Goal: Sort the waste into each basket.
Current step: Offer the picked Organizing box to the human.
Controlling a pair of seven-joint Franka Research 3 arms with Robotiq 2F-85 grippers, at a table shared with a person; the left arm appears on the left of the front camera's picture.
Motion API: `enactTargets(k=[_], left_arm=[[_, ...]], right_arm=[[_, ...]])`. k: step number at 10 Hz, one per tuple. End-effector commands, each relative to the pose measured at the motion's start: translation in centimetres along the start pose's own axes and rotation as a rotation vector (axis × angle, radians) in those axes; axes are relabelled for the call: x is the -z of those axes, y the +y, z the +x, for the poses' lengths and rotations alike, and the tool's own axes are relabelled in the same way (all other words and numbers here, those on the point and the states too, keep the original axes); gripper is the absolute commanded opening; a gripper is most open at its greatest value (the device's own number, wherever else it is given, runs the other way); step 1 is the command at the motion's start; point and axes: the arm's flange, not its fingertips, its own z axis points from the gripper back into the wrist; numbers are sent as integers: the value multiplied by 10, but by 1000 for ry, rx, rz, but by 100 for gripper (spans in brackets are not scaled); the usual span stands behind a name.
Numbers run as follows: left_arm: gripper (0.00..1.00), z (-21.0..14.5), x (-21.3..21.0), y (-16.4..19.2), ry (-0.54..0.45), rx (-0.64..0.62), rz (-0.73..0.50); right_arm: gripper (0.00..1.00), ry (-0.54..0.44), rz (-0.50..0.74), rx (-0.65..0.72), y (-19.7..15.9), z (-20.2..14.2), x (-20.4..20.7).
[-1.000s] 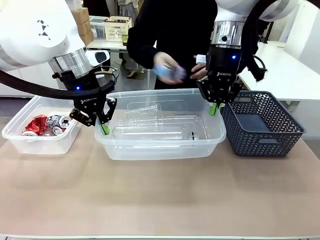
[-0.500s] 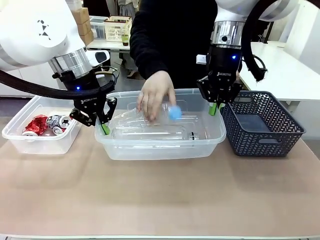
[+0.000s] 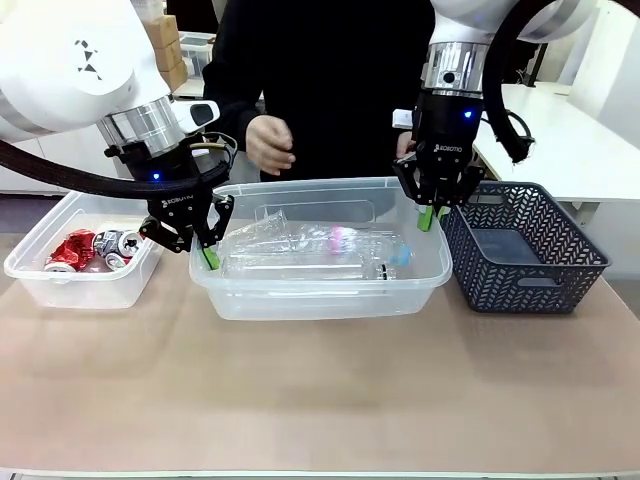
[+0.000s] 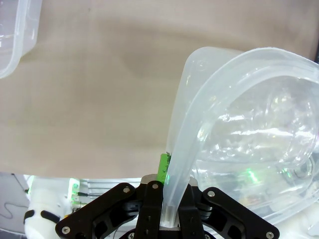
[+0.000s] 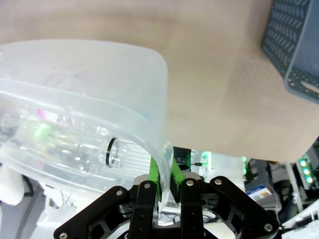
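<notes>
Pinching opposite ends of the clear tub [image 3: 320, 285], the left gripper [image 3: 207, 256] and right gripper [image 3: 428, 217] clamp its rim; the bottles [image 3: 310, 250] lie between them, lengthwise along the line from one gripper to the other.

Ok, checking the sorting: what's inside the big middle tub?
Clear plastic bottles lie in the middle tub, one with a blue cap. They overlap, so their number is unclear.

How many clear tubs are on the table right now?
2: a small clear tub at the robot's left holding crushed cans, and a large clear tub in the middle holding plastic bottles, gripped at both ends.
</notes>
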Motion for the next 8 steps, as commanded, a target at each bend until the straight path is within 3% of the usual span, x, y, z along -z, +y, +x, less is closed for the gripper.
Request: enactTargets(k=[1, 5, 6, 8], left_arm=[[0, 2, -2, 7, -16, -18, -7], [0, 2, -2, 7, -16, -18, -7], [3, 0, 0, 0, 0, 0, 0], [3, 44, -3, -17, -4, 17, 38]], right_arm=[[0, 10, 9, 12, -4, -8, 1], [0, 10, 9, 12, -4, -8, 1], [7, 0, 0, 0, 0, 0, 0], [7, 14, -20, -17, 15, 46, -30]])
